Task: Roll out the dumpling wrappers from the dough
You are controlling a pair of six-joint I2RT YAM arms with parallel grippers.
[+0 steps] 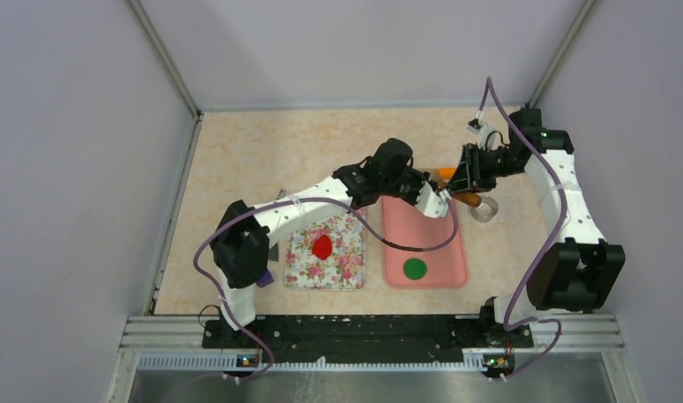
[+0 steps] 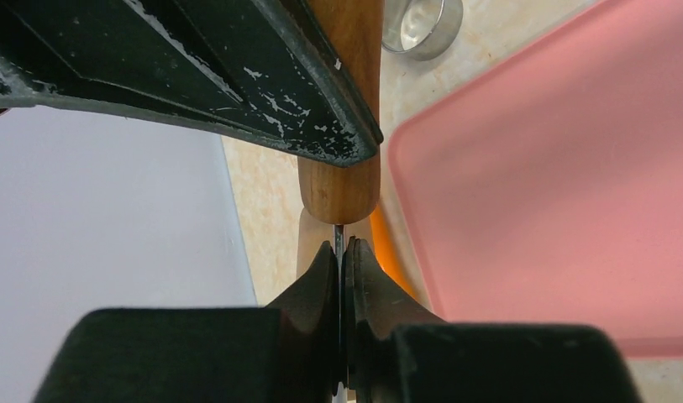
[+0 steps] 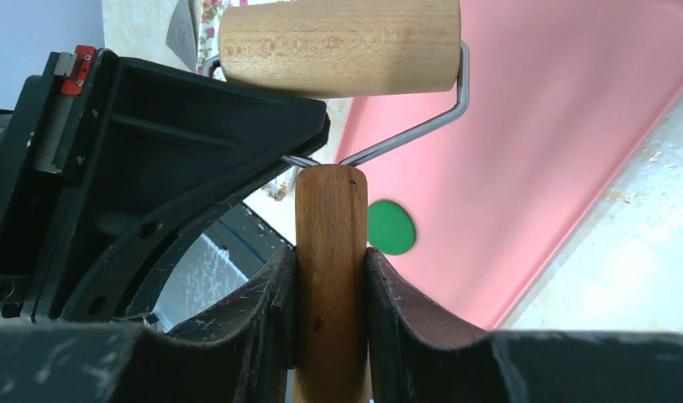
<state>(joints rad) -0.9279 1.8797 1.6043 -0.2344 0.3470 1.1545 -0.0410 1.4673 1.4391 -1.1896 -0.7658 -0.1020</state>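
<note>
Dumpling wrapper point(image 1: 415, 268) on pink tray point(image 1: 443, 273), well apart from right hand point(image 3: 331, 269) gripping roller point(image 3: 338, 46)

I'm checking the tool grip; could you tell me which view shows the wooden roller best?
The right wrist view: the whole roller, barrel, wire frame and handle, shows, with the right gripper clamped on the handle. The left wrist view shows only part of the roller; the top view just a brown sliver between the arms.
</note>
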